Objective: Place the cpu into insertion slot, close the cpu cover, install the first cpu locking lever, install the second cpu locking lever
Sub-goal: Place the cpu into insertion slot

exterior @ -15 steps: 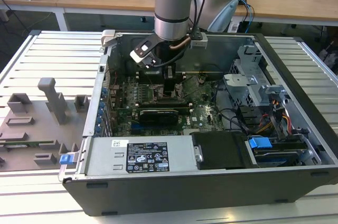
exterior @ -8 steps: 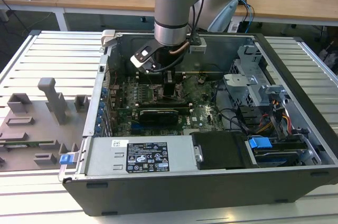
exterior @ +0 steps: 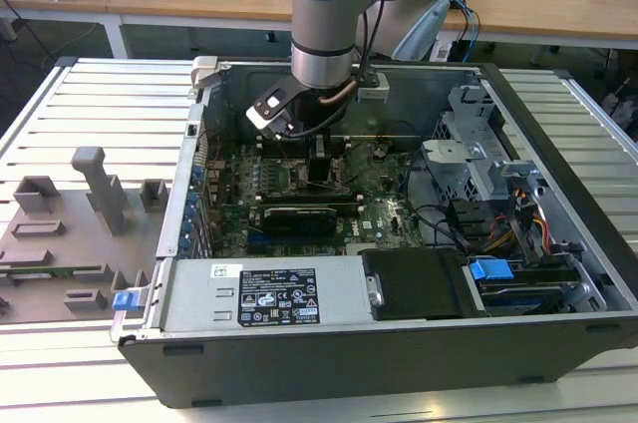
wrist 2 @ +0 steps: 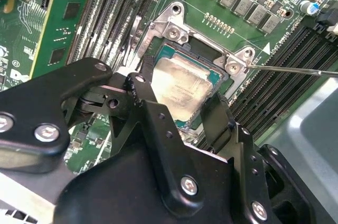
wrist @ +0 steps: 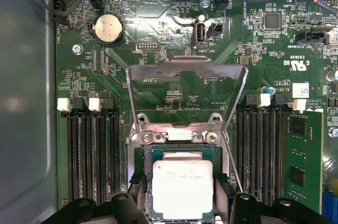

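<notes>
Pincer (wrist 2: 178,94), parted to chip width, stood open astride the cpu (wrist: 182,184) as it lay in the slot (wrist 2: 198,49), cover (wrist: 148,68) raised, so placing looked nearly done and withdrawal would call for a straight lift.

The cpu (wrist: 182,189) lay in the insertion slot (wrist: 139,179). In the exterior view, a tray (exterior: 60,253) sat at the case's (exterior: 399,353) nine o'clock.
</notes>
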{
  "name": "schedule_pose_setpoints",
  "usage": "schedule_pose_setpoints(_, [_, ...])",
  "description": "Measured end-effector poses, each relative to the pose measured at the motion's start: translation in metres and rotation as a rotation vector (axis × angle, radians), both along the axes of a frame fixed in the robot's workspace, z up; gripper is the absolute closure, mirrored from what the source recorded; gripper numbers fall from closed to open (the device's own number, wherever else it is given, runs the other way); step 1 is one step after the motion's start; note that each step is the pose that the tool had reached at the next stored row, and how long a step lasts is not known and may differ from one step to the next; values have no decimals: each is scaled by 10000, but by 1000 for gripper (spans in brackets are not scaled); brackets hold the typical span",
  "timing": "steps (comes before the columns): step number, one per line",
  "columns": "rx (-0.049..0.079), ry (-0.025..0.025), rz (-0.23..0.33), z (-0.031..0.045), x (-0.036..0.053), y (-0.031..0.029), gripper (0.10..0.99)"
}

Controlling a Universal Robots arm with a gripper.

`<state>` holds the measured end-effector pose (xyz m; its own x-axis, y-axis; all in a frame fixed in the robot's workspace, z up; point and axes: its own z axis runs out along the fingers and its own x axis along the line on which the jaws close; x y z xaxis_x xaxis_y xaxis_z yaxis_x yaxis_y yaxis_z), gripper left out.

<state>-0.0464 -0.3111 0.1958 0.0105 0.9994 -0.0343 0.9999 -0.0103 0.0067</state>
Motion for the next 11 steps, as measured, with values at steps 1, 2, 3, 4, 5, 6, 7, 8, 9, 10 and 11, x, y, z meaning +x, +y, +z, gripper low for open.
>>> schedule_pose_setpoints(1, [0,1,0,-2,0,1,463])
schedule_pose_setpoints(2, [1,0,0,-3,-1,2,463])
schedule_pose_setpoints(3, [1,-1,0,-3,-1,3,463])
schedule_pose_setpoints(4, [1,-1,0,-3,0,5,463])
schedule_pose_setpoints(5, [0,0,-1,-4,-1,11,463])
schedule_pose_setpoints(6, [-3,1,0,-3,-1,21,463])
schedule_pose_setpoints(7, [-6,2,0,-3,-1,28,463])
schedule_pose_setpoints(8, [3,1,0,-5,-1,37,463])
schedule_pose_setpoints(9, [-3,1,-1,-4,-1,42,463])
schedule_pose_setpoints(10, [-2,1,1,-4,-1,45,463])
schedule_pose_setpoints(11, [-5,-3,1,-5,-2,45,463])
